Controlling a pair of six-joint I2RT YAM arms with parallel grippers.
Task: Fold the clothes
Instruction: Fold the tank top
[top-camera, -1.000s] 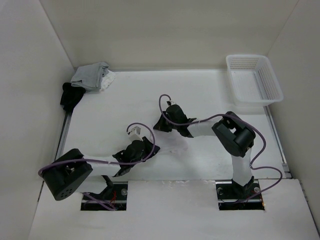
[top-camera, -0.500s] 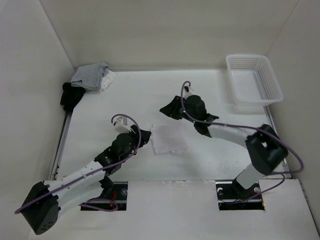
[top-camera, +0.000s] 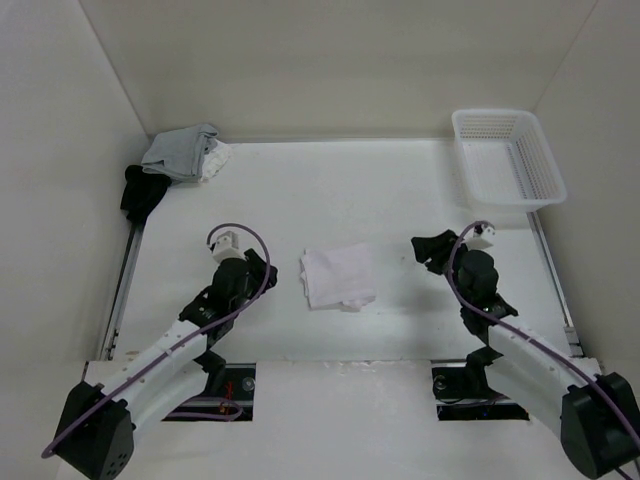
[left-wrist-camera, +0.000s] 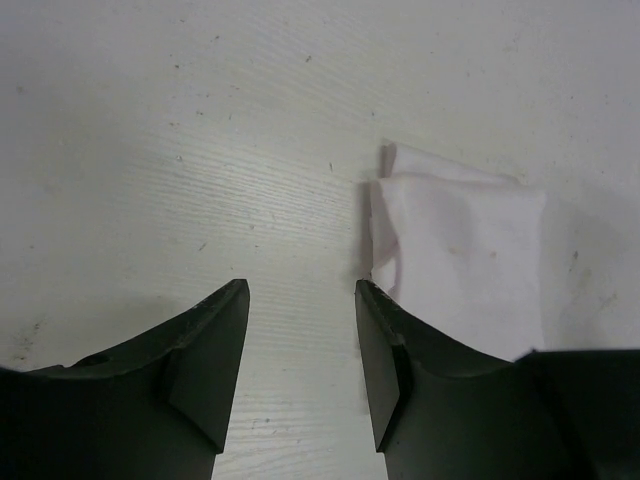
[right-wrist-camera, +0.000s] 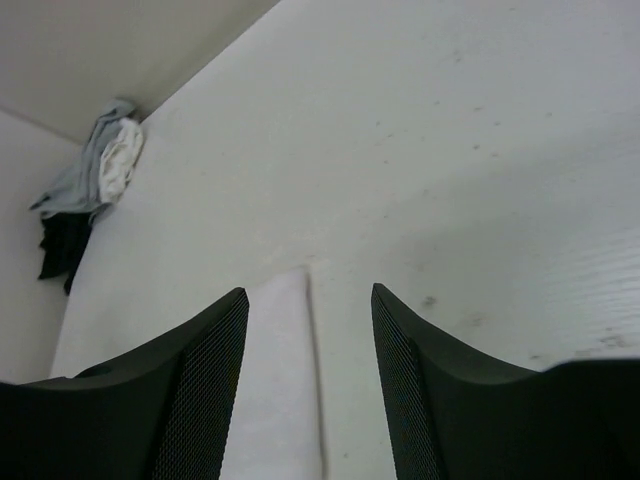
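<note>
Here we are at the white table, and the clothes lie flat right in the middle of it, a small, roughly square packet of thin white cloth with layers stacked on one another. A little lip of fabric pokes out at its near edge. In the left wrist view, a lower layer peeps out at one corner of the packet.

The left gripper sits just off the packet's left side, pointed toward it, fingers spread apart with bare table showing between them, nothing in its grasp. Over on the other side, the right gripper hangs well clear of the cloth, its fingers likewise parted and gripping nothing; its own camera sees the table between them and the packet's edge low down by one finger. Neither one touches the garment.

At the far left corner there's a grey-and-white pile with a black garment slumped just beside it, and at the far right a white plastic basket
</note>
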